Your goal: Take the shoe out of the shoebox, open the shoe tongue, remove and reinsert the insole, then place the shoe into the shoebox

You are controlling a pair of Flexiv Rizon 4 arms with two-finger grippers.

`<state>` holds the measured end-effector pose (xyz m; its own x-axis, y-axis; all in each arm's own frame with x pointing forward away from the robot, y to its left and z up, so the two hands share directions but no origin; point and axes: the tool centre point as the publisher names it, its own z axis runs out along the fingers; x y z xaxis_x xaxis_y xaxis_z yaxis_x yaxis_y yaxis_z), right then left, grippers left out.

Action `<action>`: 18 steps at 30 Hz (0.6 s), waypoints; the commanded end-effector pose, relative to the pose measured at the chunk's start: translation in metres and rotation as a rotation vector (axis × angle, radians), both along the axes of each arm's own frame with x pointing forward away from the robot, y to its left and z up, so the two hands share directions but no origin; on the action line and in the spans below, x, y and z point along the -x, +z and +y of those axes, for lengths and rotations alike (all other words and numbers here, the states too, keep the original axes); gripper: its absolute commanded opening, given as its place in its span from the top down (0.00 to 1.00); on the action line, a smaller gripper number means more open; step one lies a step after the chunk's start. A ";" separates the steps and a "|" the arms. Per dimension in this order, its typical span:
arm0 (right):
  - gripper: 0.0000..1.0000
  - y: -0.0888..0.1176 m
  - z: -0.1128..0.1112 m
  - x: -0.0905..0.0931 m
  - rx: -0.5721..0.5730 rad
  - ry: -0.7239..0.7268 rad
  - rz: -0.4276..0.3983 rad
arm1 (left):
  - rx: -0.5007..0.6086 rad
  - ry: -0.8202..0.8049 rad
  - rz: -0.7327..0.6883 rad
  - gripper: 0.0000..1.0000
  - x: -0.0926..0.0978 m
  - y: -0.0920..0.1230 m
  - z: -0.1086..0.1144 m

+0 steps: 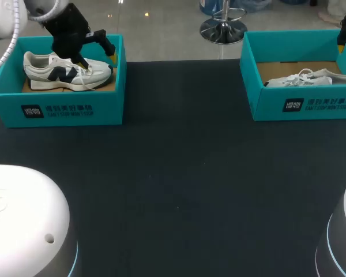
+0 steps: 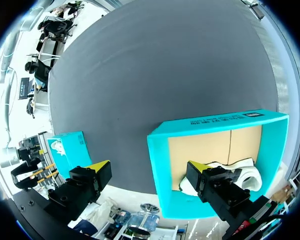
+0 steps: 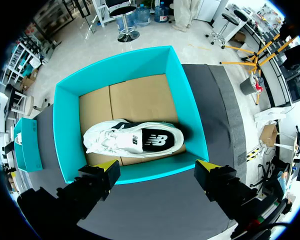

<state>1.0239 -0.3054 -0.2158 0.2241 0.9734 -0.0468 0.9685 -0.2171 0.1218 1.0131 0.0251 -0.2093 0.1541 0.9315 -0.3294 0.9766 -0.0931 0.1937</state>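
**Hovering Over Boxed Shoes, Gripping Nothing**

Start at the upper left of the head view: see the left shoebox with the left shoe standing upright inside, toe toward the frame's middle. Note the left gripper over it, fingers spread and grasping nothing. In its wrist view, find one finger inside the box just beside the shoe, the other outside the wall. Judge that risky: beware ramming the wall or dragging the box by lowering from here.

Move across to the upper right: find the right shoebox with the right shoe standing upright. Note the right gripper released too, hovering above the box, apart from the shoe. Beware pinching only laces and so swinging the shoe into the rim.
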 end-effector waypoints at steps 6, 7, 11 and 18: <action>0.00 0.000 0.000 0.000 0.000 0.000 -0.001 | -0.071 0.084 0.013 0.00 -0.033 0.000 0.035; 0.00 0.000 0.000 0.000 0.000 0.000 -0.001 | -0.087 0.092 0.010 0.00 -0.037 -0.001 0.039; 0.00 0.000 0.000 0.000 0.000 0.000 -0.001 | -0.170 0.097 0.005 0.00 -0.046 -0.009 0.053; 0.00 0.000 0.000 0.000 0.000 0.000 -0.001 | -0.286 0.124 -0.009 0.00 -0.058 -0.019 0.083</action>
<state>1.0239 -0.3055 -0.2158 0.2242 0.9734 -0.0468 0.9685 -0.2172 0.1219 1.0663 0.1055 -0.2289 0.0424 0.9968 -0.0680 0.9804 -0.0284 0.1952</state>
